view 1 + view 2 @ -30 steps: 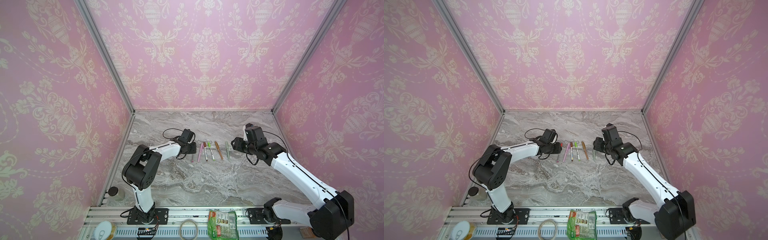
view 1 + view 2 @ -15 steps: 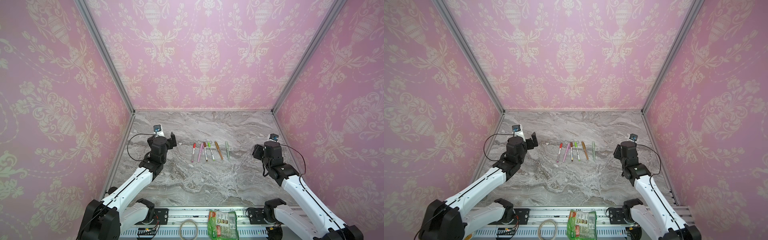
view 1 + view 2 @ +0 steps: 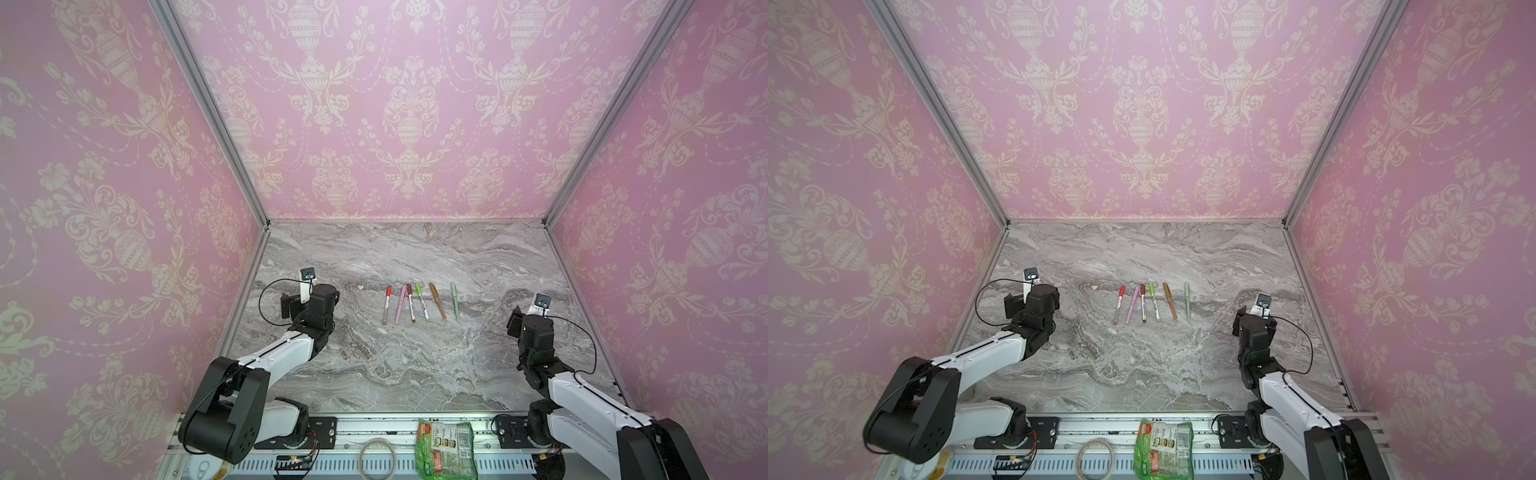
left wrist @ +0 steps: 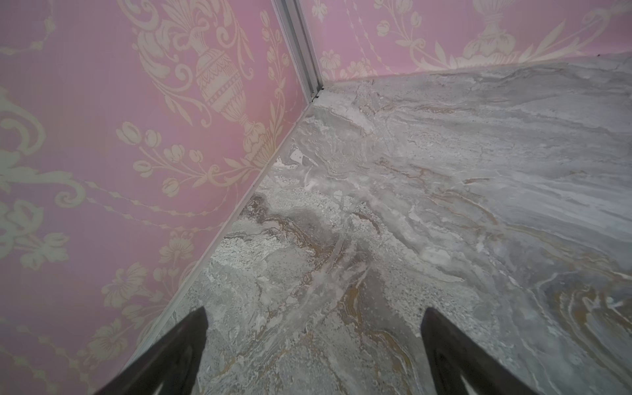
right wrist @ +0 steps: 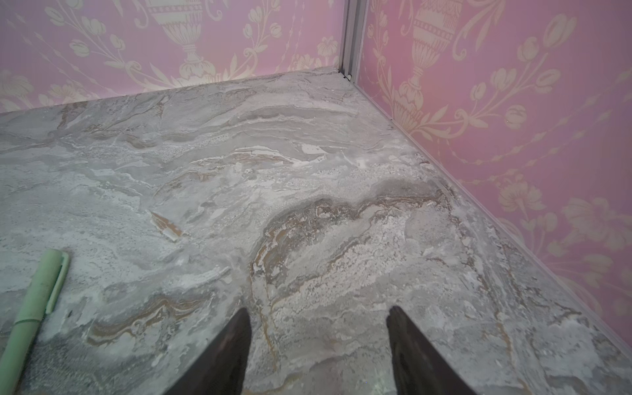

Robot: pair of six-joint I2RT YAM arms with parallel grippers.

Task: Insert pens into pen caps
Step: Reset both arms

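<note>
Several pens lie side by side in a row mid-table in both top views. From left they are a red-capped white pen, a pink one, a brown-capped white one, a green-capped white one, a tan one and a pale green one. The pen caps sit on the pens' far ends. My left gripper is open over bare marble near the left wall, left of the row. My right gripper is open and empty, right of the pale green pen.
Pink patterned walls close the marble table on three sides, with metal corner posts. A green packet and a tape ring lie on the front rail.
Both arms have drawn back from the ends of the pen row toward the front and sides. The left gripper opened, and the red-capped pen now lies uncovered at the row's left end.
</note>
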